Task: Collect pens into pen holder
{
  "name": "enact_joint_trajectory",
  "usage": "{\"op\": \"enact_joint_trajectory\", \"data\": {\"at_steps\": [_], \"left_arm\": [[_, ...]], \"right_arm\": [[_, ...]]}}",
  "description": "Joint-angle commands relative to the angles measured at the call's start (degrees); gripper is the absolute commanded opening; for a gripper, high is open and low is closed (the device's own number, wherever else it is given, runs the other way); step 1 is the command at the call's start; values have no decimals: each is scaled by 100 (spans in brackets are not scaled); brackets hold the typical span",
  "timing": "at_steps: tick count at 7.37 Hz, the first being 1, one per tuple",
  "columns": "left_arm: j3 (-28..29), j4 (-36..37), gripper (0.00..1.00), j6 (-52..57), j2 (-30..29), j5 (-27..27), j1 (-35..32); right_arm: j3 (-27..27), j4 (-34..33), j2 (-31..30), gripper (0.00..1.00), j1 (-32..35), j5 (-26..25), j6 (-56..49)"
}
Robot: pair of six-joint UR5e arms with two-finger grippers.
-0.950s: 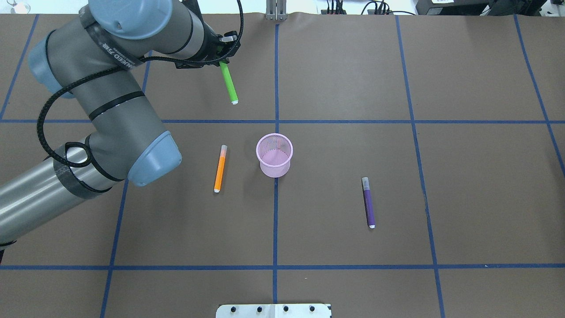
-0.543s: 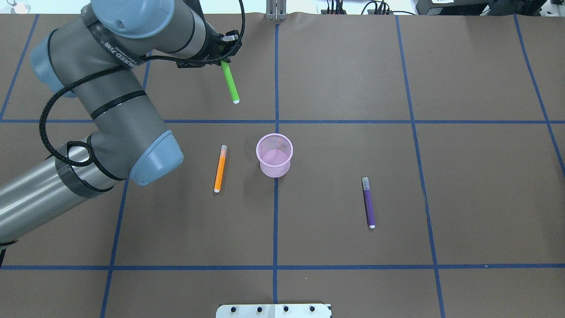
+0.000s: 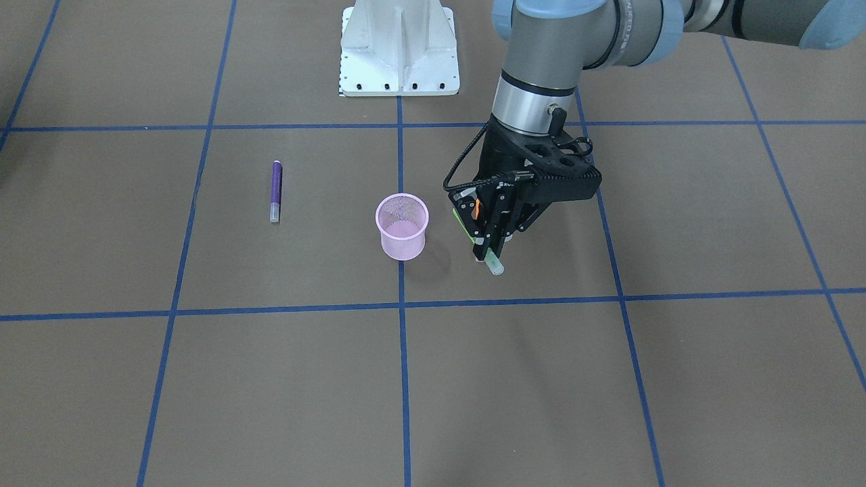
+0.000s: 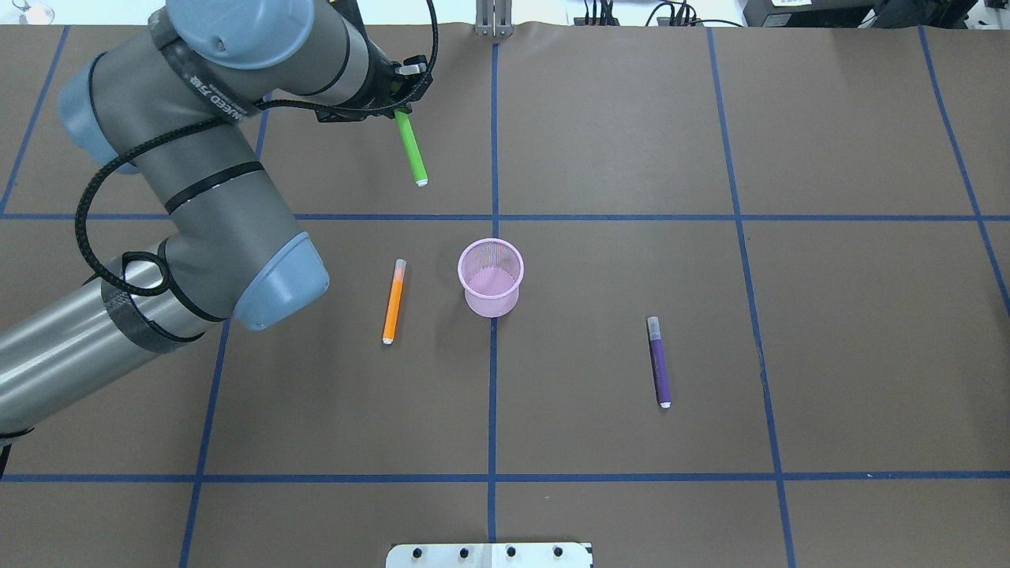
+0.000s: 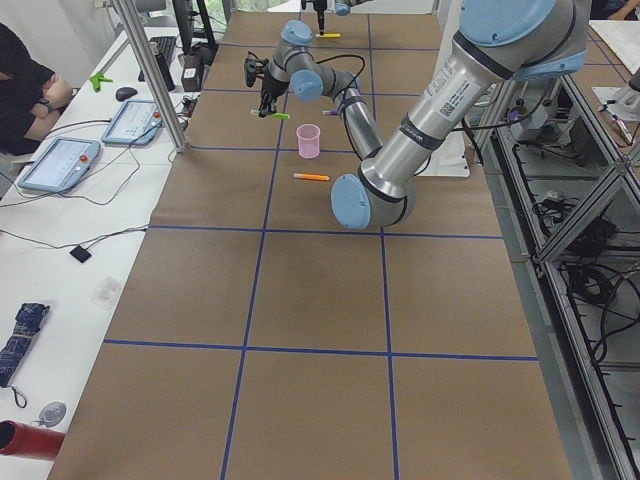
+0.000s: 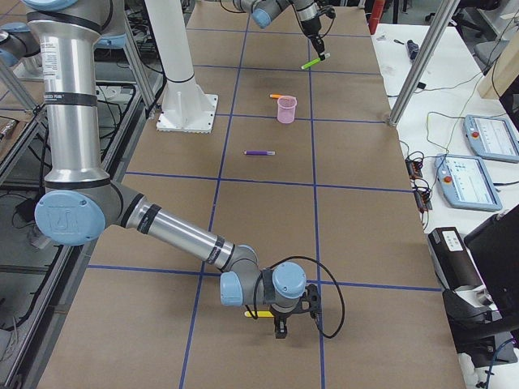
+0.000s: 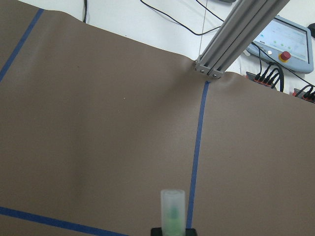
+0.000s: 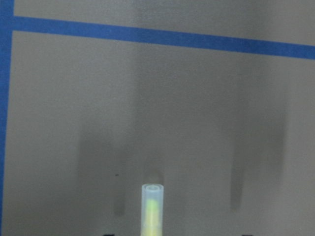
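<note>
left claw [image 3: 490, 247] gripping green pen [image 4: 410, 150]; right claw [image 6: 280, 329] by yellow pen [image 8: 151, 209], cannot tell

Your pink pen holder [image 4: 491, 304] stands mid-table; orange pen [image 4: 392, 304] and purple pen [image 4: 659, 367] lie either side, green pen [image 4: 410, 150] raised beyond, yellow pen [image 6: 258, 314] near the right edge.

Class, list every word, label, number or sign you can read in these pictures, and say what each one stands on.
"UNEED", followed by characters too blurred to read: white print on a black band round the left arm.
Screen of the teach pendant: too small to read.
Pen holder and purple pen: no text shows.
</note>
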Motion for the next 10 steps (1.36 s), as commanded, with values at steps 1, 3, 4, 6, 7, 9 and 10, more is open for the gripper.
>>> {"op": "enact_joint_trajectory", "data": {"at_steps": [1,3,4,6,7,9,10], "left_arm": [[9,-1,0,19,9,-3,0],[9,-1,0,28,9,-3,0],[9,-1,0,36,9,-3,0],[9,-1,0,37,9,-3,0],[9,-1,0,37,9,-3,0],[9,-1,0,37,9,-3,0],[1,-1,0,37,9,-3,0]], "right_arm": [[-15,2,2,83,-103,-17,-7],[-33,2,-7,69,-103,-17,-7],[-50,-7,-7,63,-103,-17,-7],[-76,2,-7,51,-103,-17,-7],[-77,-7,-7,48,-103,-17,-7],[-77,-7,-7,39,-103,-9,-7],[-77,-7,-7,29,-103,-9,-7]]}}
